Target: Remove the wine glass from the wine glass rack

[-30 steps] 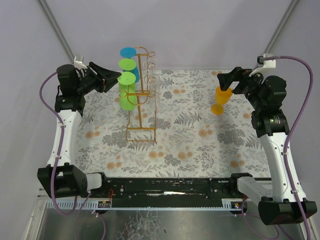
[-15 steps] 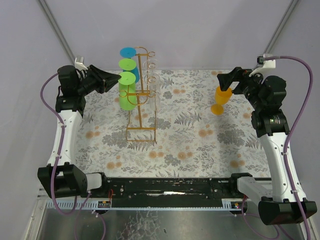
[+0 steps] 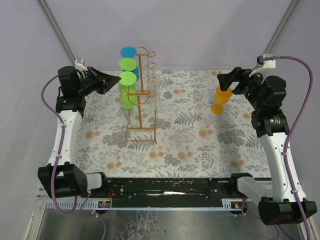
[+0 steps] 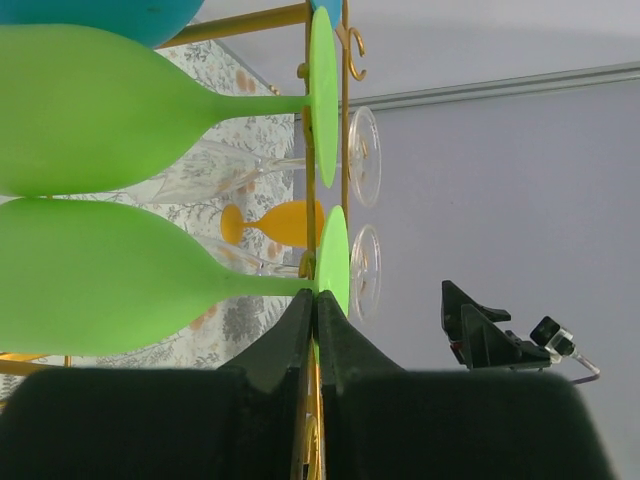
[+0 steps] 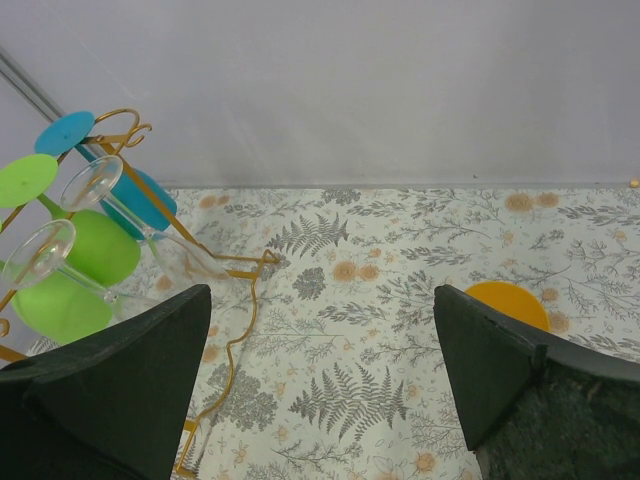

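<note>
Left wrist view: noted left gripper shut to a hairline slit, down from about half open a second back. Seems to pinch the foot rim of the nearest green wine glass; green sliver in the slit. Reads as grasp made, lift-off next. Glass hanging bowl-down on the wine glass rack, left rail, near end. Tight on the far side: second green glass just beside, clear glasses on the other rail, gold wire against the foot. Open room leftward toward the arm and over bare table. Right gripper spread wide, empty, by the orange glass, well apart from rack.
</note>
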`<state>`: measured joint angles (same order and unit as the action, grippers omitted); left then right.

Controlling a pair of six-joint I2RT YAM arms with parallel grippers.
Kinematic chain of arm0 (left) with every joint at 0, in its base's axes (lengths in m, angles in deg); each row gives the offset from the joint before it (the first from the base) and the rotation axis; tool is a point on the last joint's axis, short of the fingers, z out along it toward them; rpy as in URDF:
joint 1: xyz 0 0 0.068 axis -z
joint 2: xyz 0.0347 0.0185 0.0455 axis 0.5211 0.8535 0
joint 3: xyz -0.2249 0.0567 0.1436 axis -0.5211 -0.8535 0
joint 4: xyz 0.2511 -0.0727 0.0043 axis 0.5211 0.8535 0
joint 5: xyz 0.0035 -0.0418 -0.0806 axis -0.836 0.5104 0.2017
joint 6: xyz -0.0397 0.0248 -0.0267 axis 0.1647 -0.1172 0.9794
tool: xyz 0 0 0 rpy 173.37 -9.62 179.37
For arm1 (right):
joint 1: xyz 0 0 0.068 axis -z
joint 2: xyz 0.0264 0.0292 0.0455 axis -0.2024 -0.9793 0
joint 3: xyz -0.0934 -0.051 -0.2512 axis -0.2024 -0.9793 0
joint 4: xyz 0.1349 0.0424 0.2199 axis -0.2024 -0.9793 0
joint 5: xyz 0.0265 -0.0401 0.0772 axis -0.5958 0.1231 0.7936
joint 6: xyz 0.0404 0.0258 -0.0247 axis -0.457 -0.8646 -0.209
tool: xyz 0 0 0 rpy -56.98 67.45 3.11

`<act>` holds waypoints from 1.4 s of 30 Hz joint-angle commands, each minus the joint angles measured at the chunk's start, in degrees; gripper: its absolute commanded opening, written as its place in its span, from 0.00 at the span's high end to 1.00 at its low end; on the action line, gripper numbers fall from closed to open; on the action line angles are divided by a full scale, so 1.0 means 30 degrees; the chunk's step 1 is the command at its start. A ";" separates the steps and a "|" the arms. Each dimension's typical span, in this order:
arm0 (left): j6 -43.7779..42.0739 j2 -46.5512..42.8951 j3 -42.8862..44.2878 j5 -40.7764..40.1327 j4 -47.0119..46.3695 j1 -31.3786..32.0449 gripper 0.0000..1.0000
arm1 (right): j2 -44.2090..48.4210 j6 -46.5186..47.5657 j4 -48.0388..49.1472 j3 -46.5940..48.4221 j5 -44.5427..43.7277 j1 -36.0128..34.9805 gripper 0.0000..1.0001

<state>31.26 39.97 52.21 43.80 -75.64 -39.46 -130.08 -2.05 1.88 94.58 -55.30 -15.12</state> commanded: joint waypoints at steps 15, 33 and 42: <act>0.1715 -0.0938 -0.0156 0.0510 -0.1841 -0.0613 1.00 | 0.0329 0.0269 0.0189 0.0865 0.0037 -0.0112 0.01; 0.1570 -0.1791 -0.0651 -0.0164 -0.1212 -0.1433 1.00 | 0.0714 0.0431 -0.0076 0.0722 -0.0038 -0.0112 0.01; 0.1625 -0.1864 -0.0898 -0.0153 -0.1209 -0.1789 1.00 | 0.0751 0.0421 -0.0156 0.0753 -0.0021 -0.0112 0.01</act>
<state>35.70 35.51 50.05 43.62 -76.84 -43.96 -128.92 -1.44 0.59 94.77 -55.37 -15.12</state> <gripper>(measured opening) 0.007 0.990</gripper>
